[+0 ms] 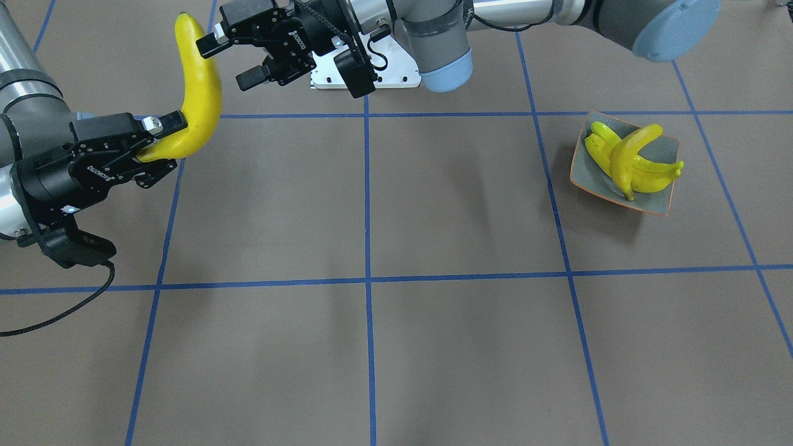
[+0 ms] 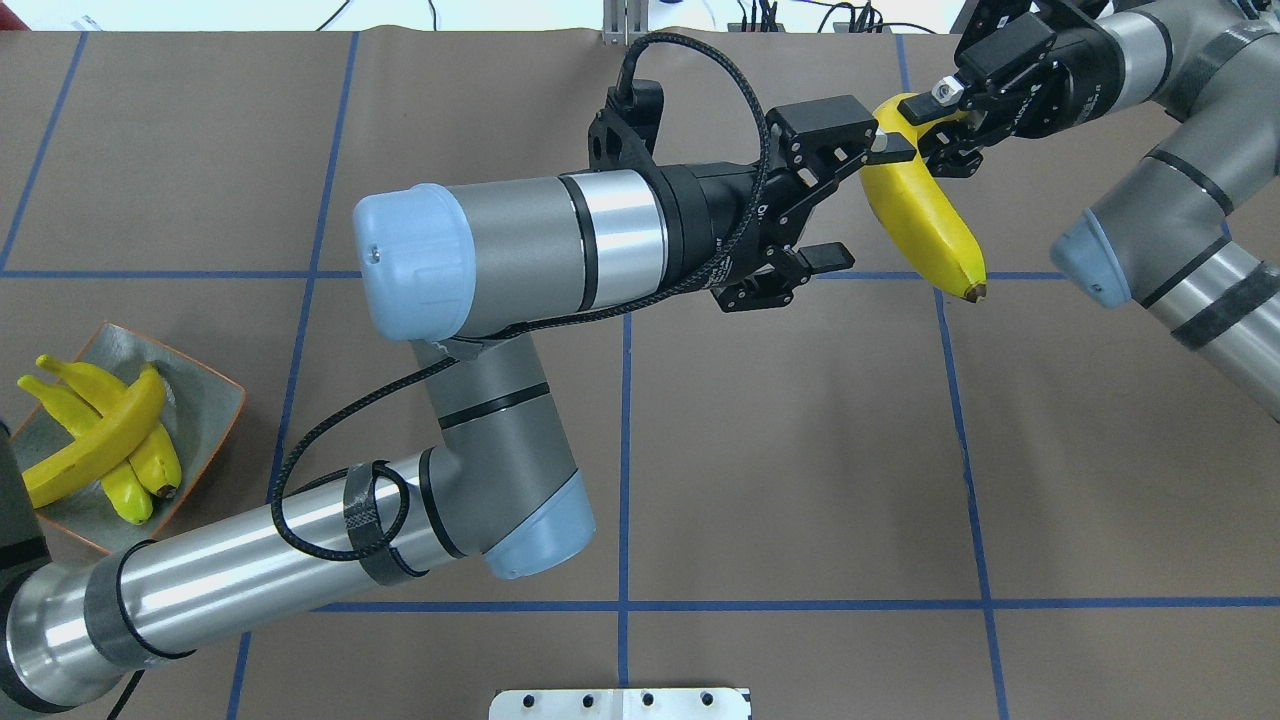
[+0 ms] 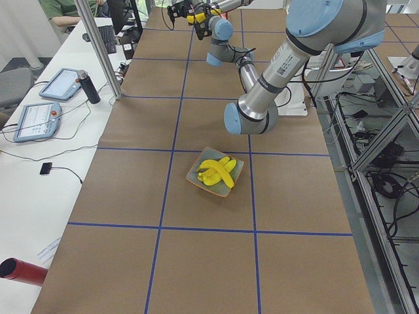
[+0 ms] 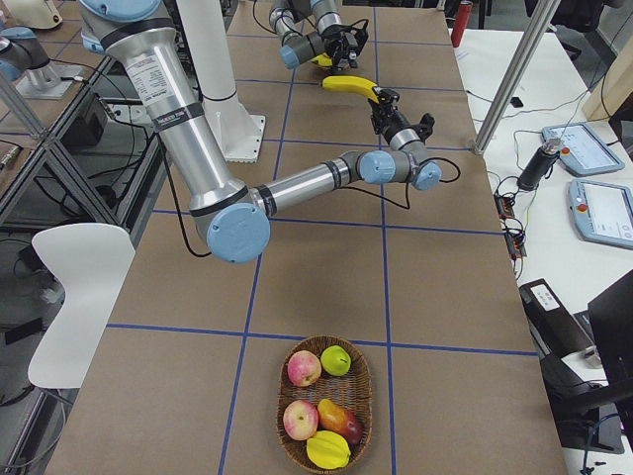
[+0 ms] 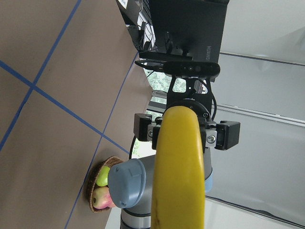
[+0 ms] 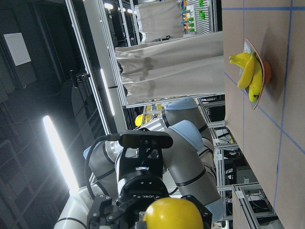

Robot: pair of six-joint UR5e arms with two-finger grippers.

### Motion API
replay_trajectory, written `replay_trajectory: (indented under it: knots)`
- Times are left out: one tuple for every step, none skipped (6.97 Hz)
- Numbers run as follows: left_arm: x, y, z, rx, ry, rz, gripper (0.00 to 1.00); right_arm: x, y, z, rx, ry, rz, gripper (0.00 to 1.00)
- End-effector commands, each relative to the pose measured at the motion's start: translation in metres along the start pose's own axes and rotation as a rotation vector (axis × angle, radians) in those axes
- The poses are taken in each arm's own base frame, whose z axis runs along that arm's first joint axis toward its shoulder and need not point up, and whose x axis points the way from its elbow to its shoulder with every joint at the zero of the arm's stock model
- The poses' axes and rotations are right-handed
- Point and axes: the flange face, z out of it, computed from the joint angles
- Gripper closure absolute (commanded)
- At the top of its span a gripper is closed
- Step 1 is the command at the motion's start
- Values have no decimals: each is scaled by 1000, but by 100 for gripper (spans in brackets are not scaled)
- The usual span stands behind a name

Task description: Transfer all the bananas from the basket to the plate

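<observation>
At the robot's left end of the bench [image 1: 458, 210], a square grey-blue plate [image 1: 668, 148] with a thin orange-brown rim. Holds three bananas [image 1: 629, 162] in a crossed heap, one lying over the other two, some tips reaching past the rim.

At the opposite end, close to the right-side camera, an oval wicker basket [image 4: 364, 381]. Carries two red-and-yellow apples [image 4: 304, 368], a green apple [image 4: 336, 359], a red-orange mango-like fruit [image 4: 341, 421] and a yellow fruit [image 4: 326, 450], all within its wall.

Between the two containers, well apart from both and raised off the bench, a fourth banana [image 1: 201, 99]. Bright yellow, curved, with its dark tip pointing toward the robot's base. Pinched at the other end by the right gripper [image 1: 162, 133], clamped on the fruit from both sides.

Beside the tip end, the left gripper [image 1: 230, 62], spread wide. One fingertip [image 1: 210, 44] touching or just beside the banana's side, the other clear of it. Cannot tell whether that fingertip actually presses the skin.
</observation>
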Motion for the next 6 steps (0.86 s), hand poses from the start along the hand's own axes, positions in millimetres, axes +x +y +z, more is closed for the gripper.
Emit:
replay_trajectory:
  knots:
    - [9,2,20,1,-1,-2,0,1,0,1,-1,-2,2,100]
    - [8,3,21,1,-3,-3,0,1,0,1,0,-2,3,100]
    - [6,3,24,3,-8,-4,0,1,0,1,0,-2,3,100]
    - [8,2,28,4,-10,-4,1,1,0,1,1,-6,3,100]
    - [6,2,32,5,-14,-5,11,0,0,1,1,-11,1,100]
    - [6,2,33,6,-16,-4,42,1,0,0,4,-12,0,100]
